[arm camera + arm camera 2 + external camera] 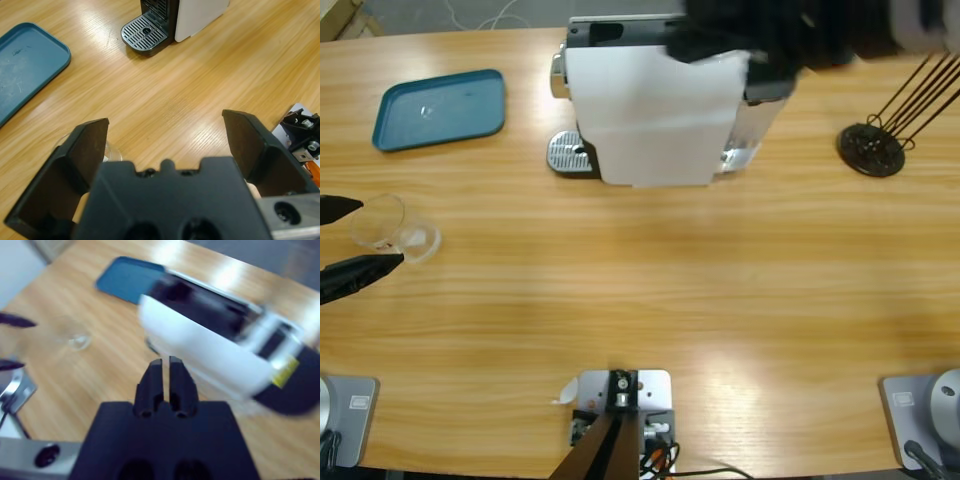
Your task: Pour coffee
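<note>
Glass (392, 228) near spread left tool (348, 240) overhead; only wrist view shows right tool (166, 371) pressed together.

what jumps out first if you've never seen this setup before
The big white and black coffee machine at the table's far middle draws the eye first, its round metal drip grille facing the flat teal plastic tray to one side. Next is the left gripper at the table's edge, wide open near a small clear drinking glass. The right gripper hangs above the machine, closed and empty.
</note>
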Motion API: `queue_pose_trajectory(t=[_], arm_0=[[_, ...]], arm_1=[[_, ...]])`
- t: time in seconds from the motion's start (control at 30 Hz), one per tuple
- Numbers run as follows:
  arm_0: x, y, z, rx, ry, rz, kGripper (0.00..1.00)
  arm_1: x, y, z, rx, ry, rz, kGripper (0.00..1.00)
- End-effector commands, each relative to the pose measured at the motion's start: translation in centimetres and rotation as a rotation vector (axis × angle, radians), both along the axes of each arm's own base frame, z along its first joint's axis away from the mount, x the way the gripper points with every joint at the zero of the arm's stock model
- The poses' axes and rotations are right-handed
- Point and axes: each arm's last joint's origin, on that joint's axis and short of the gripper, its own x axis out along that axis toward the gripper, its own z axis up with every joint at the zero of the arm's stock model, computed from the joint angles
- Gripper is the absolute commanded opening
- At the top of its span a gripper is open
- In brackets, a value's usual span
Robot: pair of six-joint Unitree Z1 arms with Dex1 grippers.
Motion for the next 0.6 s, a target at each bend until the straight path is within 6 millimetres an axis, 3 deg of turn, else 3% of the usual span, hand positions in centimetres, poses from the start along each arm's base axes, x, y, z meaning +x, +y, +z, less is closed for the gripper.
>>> queue_pose_trajectory(t=[0.03, 0.2, 0.37, 0.43, 0.6], arm_0=[[-0.4, 0.5, -1.1, -0.003, 0.022, 0.008, 0.959], [-0.7, 0.7, -1.1, -0.013, 0.01, 0.01, 0.959], [-0.8, 0.8, -1.1, -0.015, 0.007, 0.01, 0.959], [-0.8, 0.8, -1.1, -0.015, 0.008, 0.011, 0.959], [-0.8, 0.8, -1.2, -0.013, 0.009, 0.011, 0.959]], arm_1=[[-0.2, -3.5, 1.0, 0.027, -0.078, -0.315, 0.0], [5.0, -1.8, 3.3, 0.085, -0.142, -0.428, 0.0], [9.1, 1.8, 2.7, 0.094, -0.126, -0.426, 0.0], [9.6, 2.8, 2.0, 0.093, -0.116, -0.419, 0.0], [7.6, 6.8, 0.8, 0.107, -0.094, -0.326, 0.0]])
